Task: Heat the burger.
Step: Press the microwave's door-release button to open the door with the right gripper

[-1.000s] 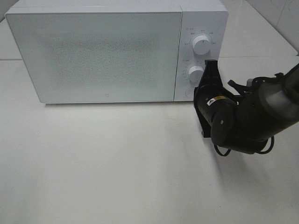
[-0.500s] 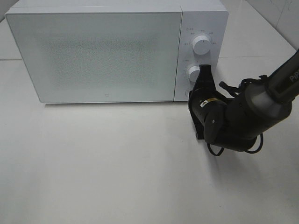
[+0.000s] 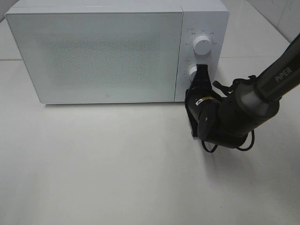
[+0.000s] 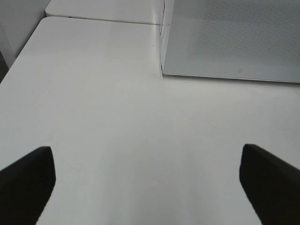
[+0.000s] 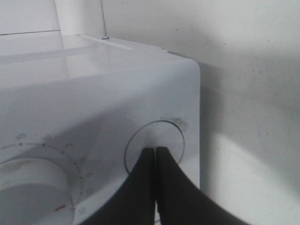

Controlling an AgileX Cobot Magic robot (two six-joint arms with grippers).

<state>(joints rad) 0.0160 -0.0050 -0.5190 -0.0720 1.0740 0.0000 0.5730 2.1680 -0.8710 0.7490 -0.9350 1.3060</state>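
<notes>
- Right wrist view only: right gripper [image 5: 155,150] pinched shut, tips on the round button [image 5: 164,133] of the microwave [image 5: 93,89].
- Left wrist view only: left gripper [image 4: 146,157] spread wide above the table [image 4: 103,93], empty.
- Exterior high: microwave door [image 3: 93,56] closed; burger unseen, location unknown.

Bright, even light, soft shadow beside the right arm [image 3: 243,112], sheen on the microwave [image 5: 93,51] top, left tool [image 4: 150,176] blurred
</notes>
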